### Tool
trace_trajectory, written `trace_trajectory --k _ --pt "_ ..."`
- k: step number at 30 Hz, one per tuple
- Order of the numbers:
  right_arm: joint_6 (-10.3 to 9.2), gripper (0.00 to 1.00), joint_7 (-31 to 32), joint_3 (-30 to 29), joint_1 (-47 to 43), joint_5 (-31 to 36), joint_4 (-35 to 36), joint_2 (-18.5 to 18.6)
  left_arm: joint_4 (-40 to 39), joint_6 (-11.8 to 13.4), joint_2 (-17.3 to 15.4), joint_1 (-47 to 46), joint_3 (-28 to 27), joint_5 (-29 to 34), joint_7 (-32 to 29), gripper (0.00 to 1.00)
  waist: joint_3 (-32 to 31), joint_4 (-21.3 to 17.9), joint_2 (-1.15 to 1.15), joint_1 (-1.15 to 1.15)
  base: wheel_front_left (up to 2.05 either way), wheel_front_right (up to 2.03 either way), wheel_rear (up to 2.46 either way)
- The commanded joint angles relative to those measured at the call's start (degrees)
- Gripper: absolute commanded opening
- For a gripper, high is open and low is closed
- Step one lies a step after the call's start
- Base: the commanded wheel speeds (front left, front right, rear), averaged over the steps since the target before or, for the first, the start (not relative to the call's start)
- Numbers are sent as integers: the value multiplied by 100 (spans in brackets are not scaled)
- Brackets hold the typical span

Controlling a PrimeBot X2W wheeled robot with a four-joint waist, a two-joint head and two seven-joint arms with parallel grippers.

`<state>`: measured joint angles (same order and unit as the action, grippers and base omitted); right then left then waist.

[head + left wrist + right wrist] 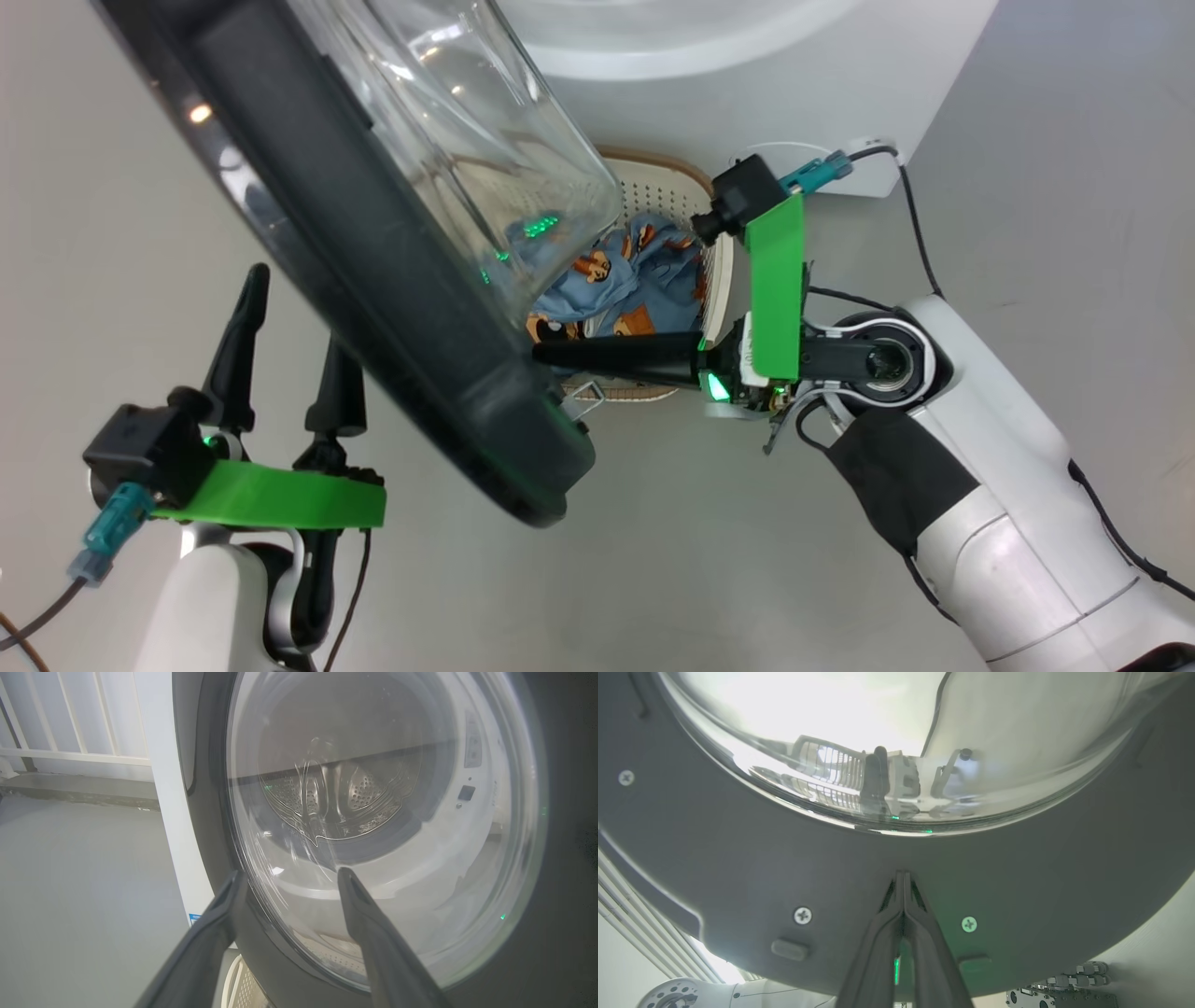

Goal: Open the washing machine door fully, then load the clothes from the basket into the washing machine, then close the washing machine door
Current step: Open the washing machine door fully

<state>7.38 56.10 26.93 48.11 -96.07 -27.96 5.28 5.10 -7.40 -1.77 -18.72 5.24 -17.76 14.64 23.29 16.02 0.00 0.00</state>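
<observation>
Black-ringed washing machine door partway open, edge-on between both arms. Right gripper pinched shut, empty, tips against its inner face, so nearer for pushing leftward. Left gripper spread wide, empty, just outside. Clothes heaped in basket behind door, before washing machine.

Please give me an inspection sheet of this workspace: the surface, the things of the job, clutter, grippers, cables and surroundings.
Surface: smooth grey floor.
Job's things: washing machine door partly open, standing between the two grippers; white washing machine, its steel drum visible through the glass; basket on the floor before the machine, clothes inside it.
Clutter: nothing seen.
Grippers: left gripper open, empty, at the door's outer side; right gripper shut, empty, tips at the door's inner ring.
Cables: black cable loops from the right wrist camera to the arm.
Surroundings: white railing beyond the machine.
</observation>
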Motion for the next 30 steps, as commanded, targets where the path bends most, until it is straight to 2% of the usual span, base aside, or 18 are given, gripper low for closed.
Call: trace_trajectory --k 1,14,30 --pt "11 0 -103 -22 -42 -73 173 -125 -116 -9 -130 49 -229 71 36 100 -79 -47 0 0 0 0 0" --pt "11 0 -555 -386 -630 -366 493 288 -109 -9 -251 272 -390 113 36 100 -538 -330 0 0 0 0 0" --pt "11 0 -1003 -572 -1513 -692 845 440 -99 -9 -371 721 -510 92 36 100 -1176 -644 0 0 0 0 0"
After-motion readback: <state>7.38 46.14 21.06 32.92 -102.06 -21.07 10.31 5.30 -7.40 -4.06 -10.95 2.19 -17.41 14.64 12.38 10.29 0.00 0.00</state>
